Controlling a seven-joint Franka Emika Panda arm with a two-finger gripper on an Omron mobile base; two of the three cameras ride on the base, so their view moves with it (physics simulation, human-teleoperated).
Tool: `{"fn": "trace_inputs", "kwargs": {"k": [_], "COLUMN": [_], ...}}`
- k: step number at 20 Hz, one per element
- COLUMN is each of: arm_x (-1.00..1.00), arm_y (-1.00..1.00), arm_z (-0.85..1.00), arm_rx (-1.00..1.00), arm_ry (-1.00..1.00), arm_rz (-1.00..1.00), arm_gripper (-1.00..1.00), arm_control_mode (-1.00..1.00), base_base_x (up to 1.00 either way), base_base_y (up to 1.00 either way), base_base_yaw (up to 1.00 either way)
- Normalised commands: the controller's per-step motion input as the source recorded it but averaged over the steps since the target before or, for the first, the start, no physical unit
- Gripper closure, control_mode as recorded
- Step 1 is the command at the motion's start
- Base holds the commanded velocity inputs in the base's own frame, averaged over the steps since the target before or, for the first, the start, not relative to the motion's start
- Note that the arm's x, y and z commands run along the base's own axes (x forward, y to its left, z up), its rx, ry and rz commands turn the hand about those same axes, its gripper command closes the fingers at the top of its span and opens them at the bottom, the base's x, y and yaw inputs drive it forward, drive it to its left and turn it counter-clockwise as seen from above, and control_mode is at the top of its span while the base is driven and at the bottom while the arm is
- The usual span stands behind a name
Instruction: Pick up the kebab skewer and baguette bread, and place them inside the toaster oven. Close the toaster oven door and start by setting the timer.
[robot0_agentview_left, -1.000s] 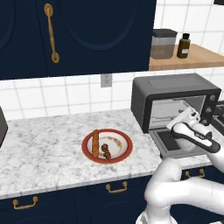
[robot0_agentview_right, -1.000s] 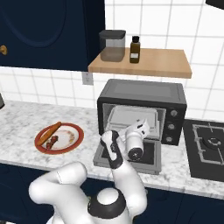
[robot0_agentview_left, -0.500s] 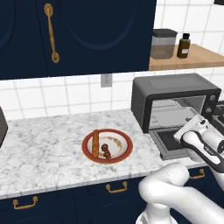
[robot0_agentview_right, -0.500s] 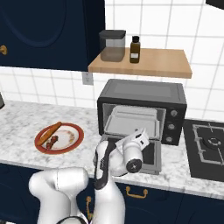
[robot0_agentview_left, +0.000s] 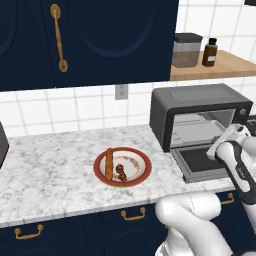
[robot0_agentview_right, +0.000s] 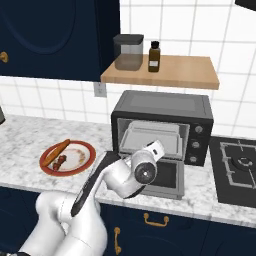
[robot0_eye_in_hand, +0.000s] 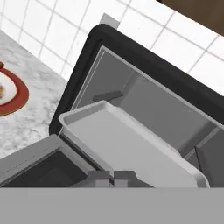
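Note:
The kebab skewer (robot0_agentview_left: 120, 172) and the baguette bread (robot0_agentview_left: 109, 164) lie side by side on a red-rimmed plate (robot0_agentview_left: 142, 162) on the marble counter, also seen as skewer (robot0_agentview_right: 60, 161) and baguette (robot0_agentview_right: 56, 152). To their right stands the toaster oven (robot0_agentview_left: 200, 102), with the toaster oven door (robot0_agentview_left: 202, 162) dropped open and flat. A grey tray (robot0_eye_in_hand: 131, 144) sits inside it. My gripper (robot0_eye_in_hand: 112, 177) is shut and empty, hovering over the open door and pointing into the oven mouth. From the base it shows as the gripper (robot0_agentview_right: 157, 145) in front of the oven (robot0_agentview_right: 162, 107).
A wooden shelf (robot0_agentview_right: 165, 72) above the oven carries a grey canister (robot0_agentview_right: 128, 50) and a dark bottle (robot0_agentview_right: 154, 56). A stovetop (robot0_agentview_right: 237, 167) lies right of the oven. Dark blue cabinets hang above the counter, and a wall outlet (robot0_agentview_left: 120, 91) sits on the tiles.
The fingers have closed from open to shut. The hand has drifted slightly right in front of the oven mouth and the elbow has dropped. Plate and food have not moved.

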Motion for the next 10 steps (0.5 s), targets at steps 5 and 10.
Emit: {"fn": "trace_inputs", "kwargs": {"k": [5, 10], "arm_x": [-0.78, -0.31], "arm_y": [0.34, 0.94], "arm_z": [0.65, 0.23], "arm_rx": [-0.01, -0.01], "arm_ry": [0.37, 0.53], "arm_rz": [-0.06, -0.21], "arm_gripper": [1.0, -1.0], "arm_control_mode": [-1.0, -1.0], "base_base_x": [0.0, 0.0], "base_base_y": [0.0, 0.0], "base_base_yaw": [0.0, 0.0]}}
